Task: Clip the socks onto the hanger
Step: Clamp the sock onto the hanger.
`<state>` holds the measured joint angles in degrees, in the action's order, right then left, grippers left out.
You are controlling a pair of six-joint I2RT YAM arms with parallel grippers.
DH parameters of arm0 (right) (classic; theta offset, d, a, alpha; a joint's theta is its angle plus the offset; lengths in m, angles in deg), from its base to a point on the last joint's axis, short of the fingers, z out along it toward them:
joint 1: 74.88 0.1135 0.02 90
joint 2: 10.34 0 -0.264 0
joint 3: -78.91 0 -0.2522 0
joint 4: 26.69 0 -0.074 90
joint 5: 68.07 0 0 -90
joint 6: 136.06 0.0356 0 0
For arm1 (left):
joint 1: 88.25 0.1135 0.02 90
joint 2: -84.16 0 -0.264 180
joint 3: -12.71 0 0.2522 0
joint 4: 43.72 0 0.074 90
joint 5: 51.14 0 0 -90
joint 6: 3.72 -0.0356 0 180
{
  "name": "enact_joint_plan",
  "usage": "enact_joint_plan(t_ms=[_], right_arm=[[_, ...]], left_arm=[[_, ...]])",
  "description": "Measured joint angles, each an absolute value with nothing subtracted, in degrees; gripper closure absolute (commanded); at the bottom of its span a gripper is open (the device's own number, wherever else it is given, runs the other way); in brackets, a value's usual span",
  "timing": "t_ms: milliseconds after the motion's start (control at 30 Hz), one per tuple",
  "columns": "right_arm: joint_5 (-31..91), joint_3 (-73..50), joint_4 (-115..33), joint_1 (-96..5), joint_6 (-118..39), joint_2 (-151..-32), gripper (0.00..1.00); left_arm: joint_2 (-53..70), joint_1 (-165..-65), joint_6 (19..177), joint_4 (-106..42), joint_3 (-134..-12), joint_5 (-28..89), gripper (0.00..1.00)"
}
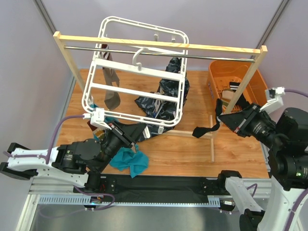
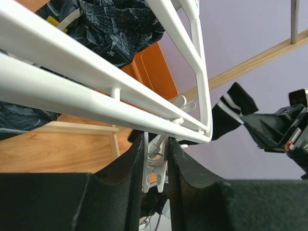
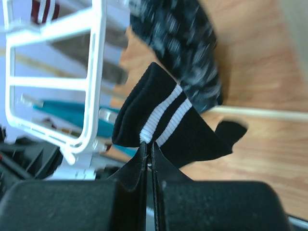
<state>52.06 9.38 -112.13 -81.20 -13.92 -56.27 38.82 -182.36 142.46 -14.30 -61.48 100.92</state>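
Top external shows you one grey-brown sock looking clipped to the hanger, and the teal sock hangs from a clip on it too. Left wrist: your left gripper is narrowed onto a clip under the hanger's near corner. Right wrist: your right gripper is pinched tight on the black sock, held in the air near that corner and not clipped yet.

No text, brand, number or sign could be read in any view. A pale yellow strip on the dark patterned cloth, up and to the left of the left gripper, showed no legible print.
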Motion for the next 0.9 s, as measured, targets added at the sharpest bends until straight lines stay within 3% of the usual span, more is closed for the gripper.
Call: enact_joint_plan(t_ms=[600, 900], right_arm=[[66.8, -18.7, -107.5, -53.7, -13.2, -49.3, 1.00], [61.3, -21.8, -93.1, -37.7, -6.5, -49.5, 1.00]], left_arm=[[35.2, -182.3, 145.0, -13.4, -63.2, 102.0, 1.00], [34.3, -182.4, 145.8, -13.0, -64.0, 102.3, 1.00]])
